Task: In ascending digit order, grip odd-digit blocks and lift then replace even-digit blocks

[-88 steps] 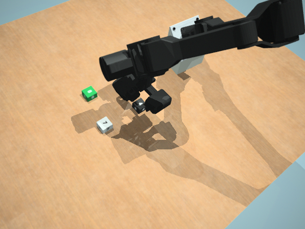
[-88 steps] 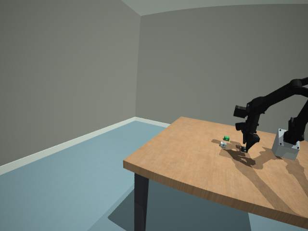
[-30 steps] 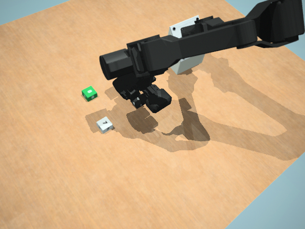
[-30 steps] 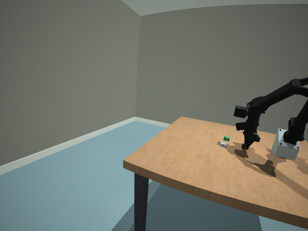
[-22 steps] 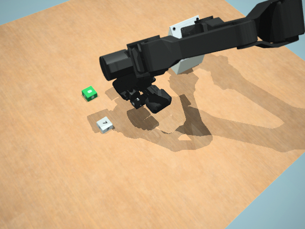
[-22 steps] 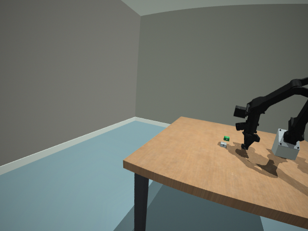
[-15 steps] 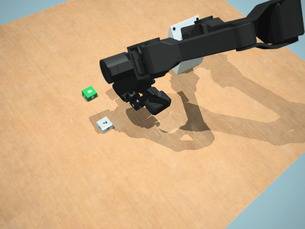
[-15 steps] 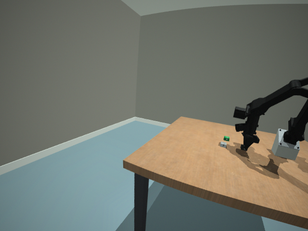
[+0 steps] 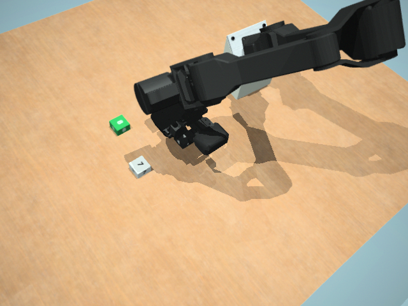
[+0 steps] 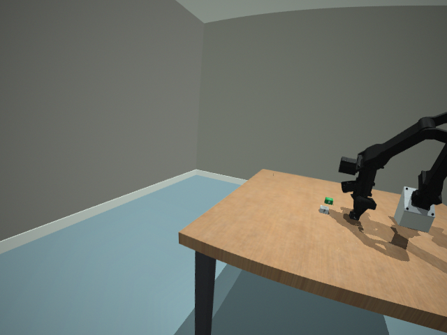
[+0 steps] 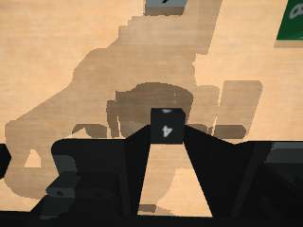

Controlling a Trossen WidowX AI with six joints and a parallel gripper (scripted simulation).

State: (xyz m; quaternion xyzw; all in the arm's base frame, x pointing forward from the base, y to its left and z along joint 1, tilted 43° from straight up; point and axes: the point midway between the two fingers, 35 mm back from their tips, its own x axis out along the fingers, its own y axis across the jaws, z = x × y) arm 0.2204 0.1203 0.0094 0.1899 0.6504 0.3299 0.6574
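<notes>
A small black block point(image 9: 183, 141) point(image 10: 354, 216) point(image 11: 161, 136) shows a white 4, upright in the wrist view. My gripper point(image 9: 185, 138) point(image 11: 166, 129) is shut on it, a finger against each side. The block is at or very close to the table top; any small gap beneath it cannot be made out. A white block point(image 9: 139, 166) point(image 10: 323, 209) point(image 11: 166, 7) with a black 7 sits beyond the gripper, cut off at the top of the wrist view. A green block point(image 9: 119, 124) point(image 10: 328, 200) point(image 11: 291, 24) sits farther to one side; its white 8 reads in the wrist view.
The wooden table point(image 9: 164, 247) point(image 10: 260, 230) carries the blocks and the arm's pale base point(image 9: 252, 88) point(image 10: 415, 220). The arm's shadow falls around the black block and reaches the white block. The table's near edge shows in the exterior view.
</notes>
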